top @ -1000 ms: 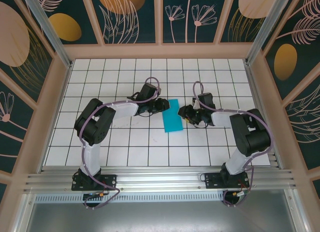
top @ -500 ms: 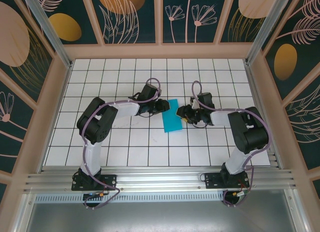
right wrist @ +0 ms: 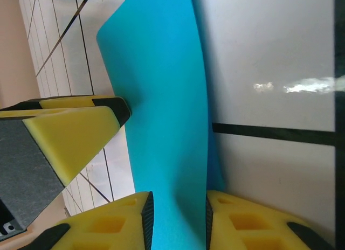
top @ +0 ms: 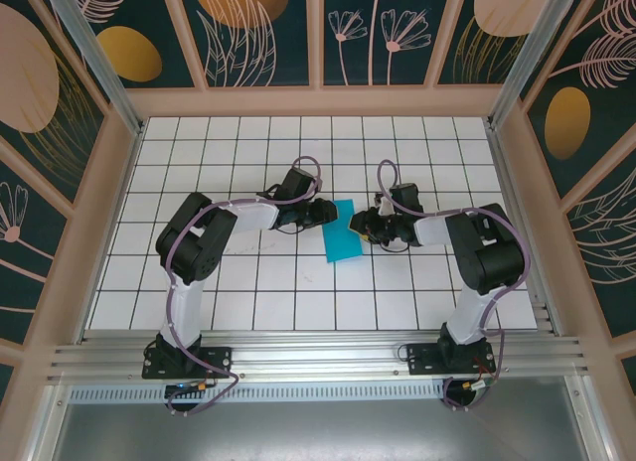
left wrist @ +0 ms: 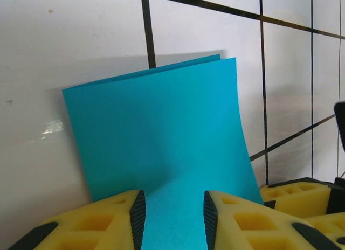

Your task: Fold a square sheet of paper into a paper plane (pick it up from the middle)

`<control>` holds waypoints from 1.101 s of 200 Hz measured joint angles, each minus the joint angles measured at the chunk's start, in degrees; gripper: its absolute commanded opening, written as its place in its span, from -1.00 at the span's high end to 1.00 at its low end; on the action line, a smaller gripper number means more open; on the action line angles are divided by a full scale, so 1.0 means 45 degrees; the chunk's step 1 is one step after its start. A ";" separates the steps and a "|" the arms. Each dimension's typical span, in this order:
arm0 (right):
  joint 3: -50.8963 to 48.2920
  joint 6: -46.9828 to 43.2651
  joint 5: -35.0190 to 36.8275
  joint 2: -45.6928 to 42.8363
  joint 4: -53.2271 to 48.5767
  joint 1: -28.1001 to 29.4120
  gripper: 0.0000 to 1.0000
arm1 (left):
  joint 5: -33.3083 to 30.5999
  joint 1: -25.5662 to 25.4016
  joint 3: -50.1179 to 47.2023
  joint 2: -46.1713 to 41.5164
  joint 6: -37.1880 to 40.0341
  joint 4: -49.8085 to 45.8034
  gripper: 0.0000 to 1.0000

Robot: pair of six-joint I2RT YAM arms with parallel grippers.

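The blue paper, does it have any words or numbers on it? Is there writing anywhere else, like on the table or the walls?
No text can be read anywhere.
The blue paper is plain: no words, no numbers.
The table has only black grid lines.
The walls have flower pictures, no letters.
Anything on the arm bases is too small to read.

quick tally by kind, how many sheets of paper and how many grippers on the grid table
sheet of paper, teal-blue: 1
grippers: 2, the left gripper and the right gripper
total: 3
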 measured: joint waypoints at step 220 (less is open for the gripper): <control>-0.1923 0.4532 0.1647 -0.1588 0.2215 0.1156 0.82 | -0.3351 -0.3089 -0.4269 -0.5576 0.5882 -0.0287 -0.10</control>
